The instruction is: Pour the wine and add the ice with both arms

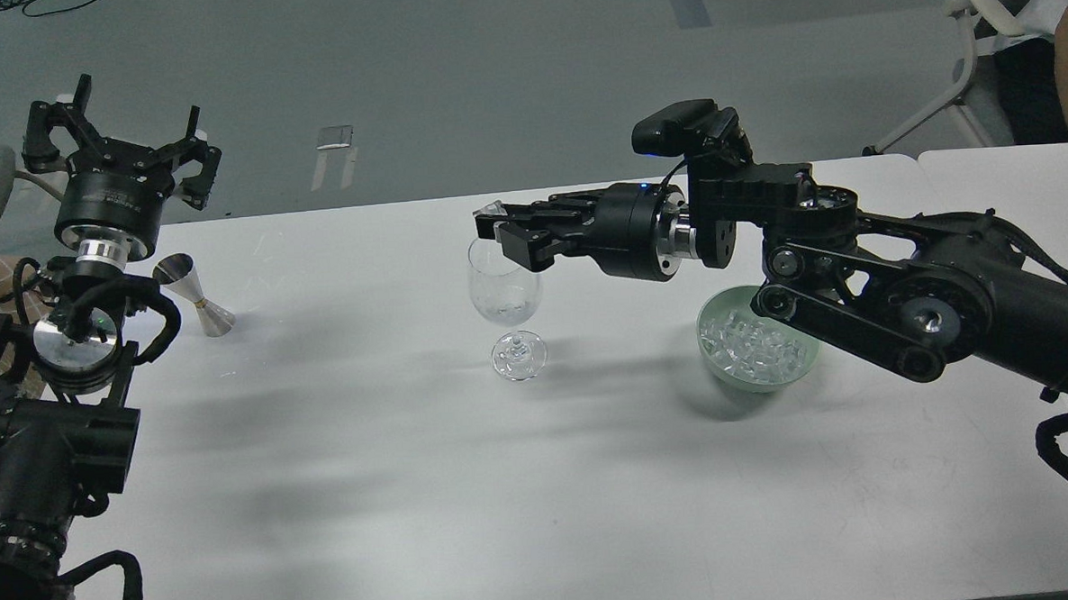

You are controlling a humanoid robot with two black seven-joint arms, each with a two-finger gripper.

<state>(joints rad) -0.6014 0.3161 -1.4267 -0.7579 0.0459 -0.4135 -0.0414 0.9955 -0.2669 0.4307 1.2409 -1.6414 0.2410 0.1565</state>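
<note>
**Right gripper held an ice chunk just above the wine glass rim**

White table (506, 482) spanned the view. Right arm (949, 300) reached in level from the right, its long axis running roughly sideways toward the glass; left arm (53, 429) stood upright at the far left, well apart from everything in play. Mint-green bowl (727, 377) sat below and behind the right wrist, holding the rest of the ice (757, 344). Wine glass (505, 292) stood upright directly beneath the right gripper (494, 219), the rim just under the fingertips and a touch toward the wrist side. Glass looked empty or nearly so; could not tell about wine. Steel jigger (193, 295) stood below the left gripper (117, 147), whose fingers were spread wide with nothing between them. Right gripper fingers were closed narrowly on one small clear ice chunk (494, 209) at the tips.

Judgement: release needs little or no shift, since the chunk sat over the near rim edge; nudging slightly toward glass centre would lower the risk of clipping the rim. Right arm was clearly the nearer one.
</note>
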